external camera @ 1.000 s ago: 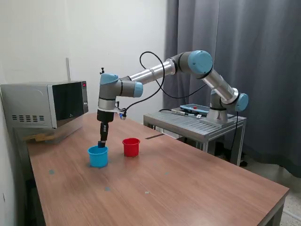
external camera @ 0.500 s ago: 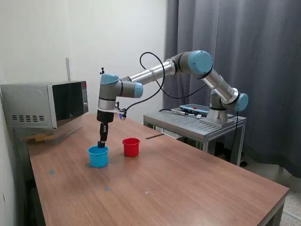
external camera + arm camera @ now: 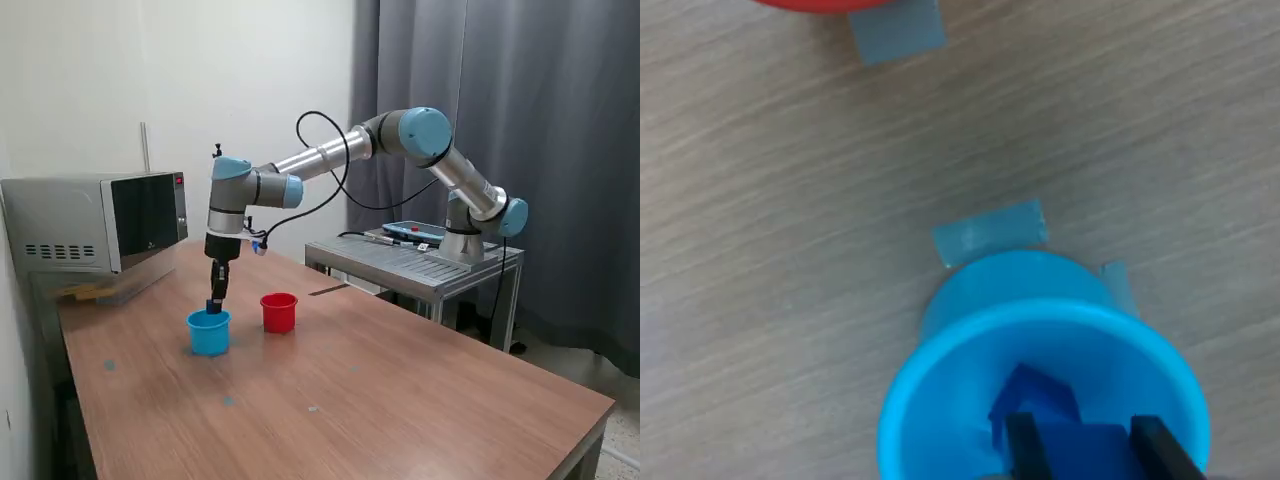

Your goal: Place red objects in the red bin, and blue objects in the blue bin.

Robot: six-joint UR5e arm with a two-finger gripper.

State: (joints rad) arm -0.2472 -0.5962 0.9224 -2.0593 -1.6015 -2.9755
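Blue cubes (image 3: 1040,405) inside light-blue cup (image 3: 940,385)

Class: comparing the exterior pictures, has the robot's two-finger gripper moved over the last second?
Yes, slightly: the gripper has shifted a little sideways above the round light-blue plastic cup, which stayed put.

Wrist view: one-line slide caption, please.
Gripper holding a blue cube over the light-blue cup, another blue cube already inside.

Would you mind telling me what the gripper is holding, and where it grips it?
The gripper pinches a dark blue cube by opposite side faces, above the light-blue cup.
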